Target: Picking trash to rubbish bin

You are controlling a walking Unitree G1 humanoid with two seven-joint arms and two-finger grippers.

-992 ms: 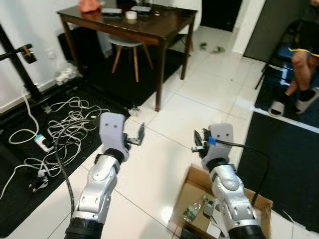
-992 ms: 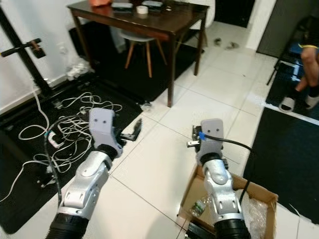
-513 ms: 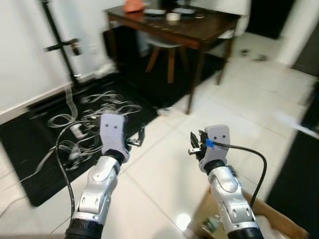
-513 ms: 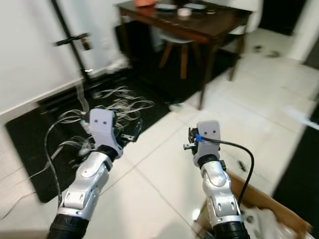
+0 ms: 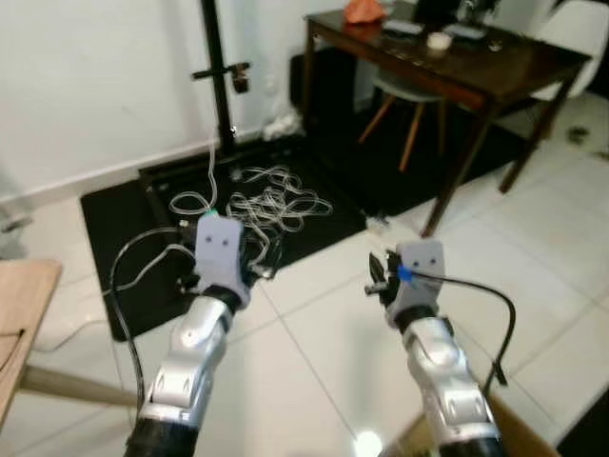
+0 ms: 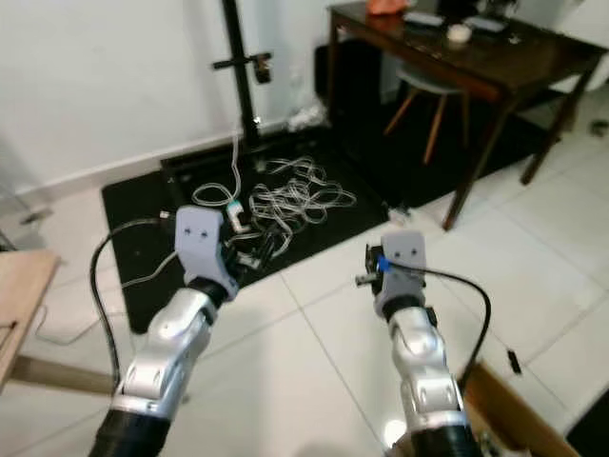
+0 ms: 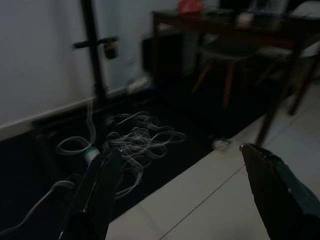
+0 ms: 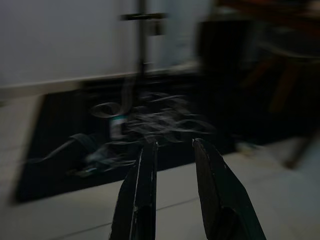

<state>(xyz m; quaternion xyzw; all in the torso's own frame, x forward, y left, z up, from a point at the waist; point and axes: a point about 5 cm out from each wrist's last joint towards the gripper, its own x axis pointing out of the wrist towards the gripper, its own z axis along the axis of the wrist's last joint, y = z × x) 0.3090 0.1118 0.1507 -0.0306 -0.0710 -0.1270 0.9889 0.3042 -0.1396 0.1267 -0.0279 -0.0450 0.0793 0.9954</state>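
Observation:
A small pale scrap of trash [image 5: 378, 225] lies on the white tiles beside the dark table's leg, at the mat's edge; it also appears as the scrap [image 7: 220, 144] ahead of my left fingers. My left gripper [image 5: 259, 263] is held out at chest height, open, with nothing in it. My right gripper [image 5: 377, 276] is level with it, its fingers [image 8: 145, 170] nearly together and empty. A corner of the cardboard box [image 6: 506, 411] serving as the bin sits on the floor at the lower right, by my right arm.
A tangle of white cables [image 5: 274, 194] covers a black mat [image 5: 119, 205] ahead on the left, behind it a black stand [image 5: 217, 67]. A dark wooden table [image 5: 466, 62] with a chair [image 5: 407, 93] stands at the far right. A light wooden board [image 5: 17, 309] juts in from the left.
The whole view has swung to the left: the table has slid to the right, the cables to the middle, the box almost out of frame. Both grippers keep their pose.

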